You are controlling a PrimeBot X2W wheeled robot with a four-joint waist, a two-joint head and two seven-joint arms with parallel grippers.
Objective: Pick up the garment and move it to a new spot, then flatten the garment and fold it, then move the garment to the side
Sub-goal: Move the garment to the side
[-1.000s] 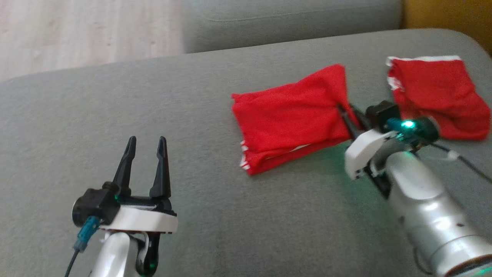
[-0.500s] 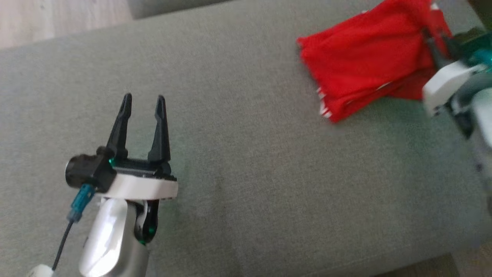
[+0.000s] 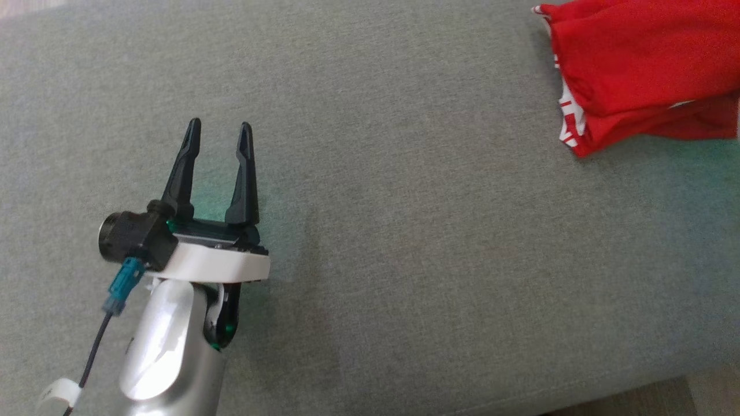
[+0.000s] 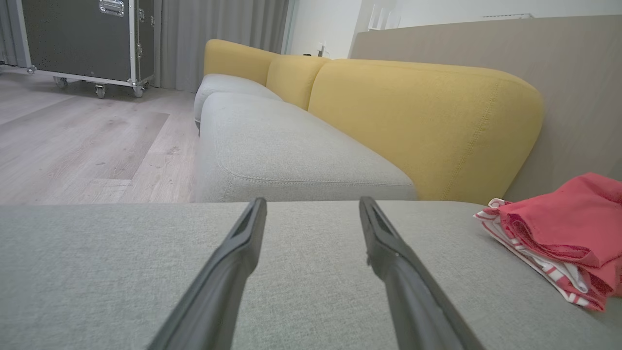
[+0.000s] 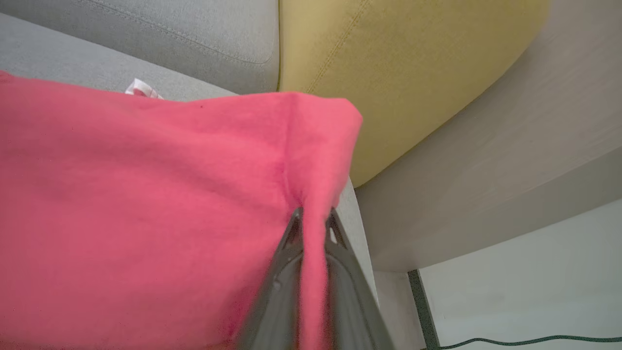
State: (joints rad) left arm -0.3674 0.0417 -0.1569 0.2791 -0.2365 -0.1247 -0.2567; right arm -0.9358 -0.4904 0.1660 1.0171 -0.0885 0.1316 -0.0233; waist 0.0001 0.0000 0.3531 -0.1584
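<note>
The folded garment (image 3: 647, 75) lies at the far right corner of the grey seat (image 3: 404, 231), its long axis running along the far edge and its striped end turned toward the seat's middle. The right fingers (image 5: 284, 272) are clamped on a pinch of red cloth at the garment's right end, so this arm is the nearer one and the one carrying the work. In the right wrist view the seat's right edge sits just beside those fingers, with bare floor past it. The left fingers (image 3: 185, 167) are spread apart and hold nothing, over the near left part of the seat and well apart from the garment, which lies off to their right and farther back. This looks like the last step, setting the garment aside, and any further pull rightward risks dragging it over the edge.
</note>
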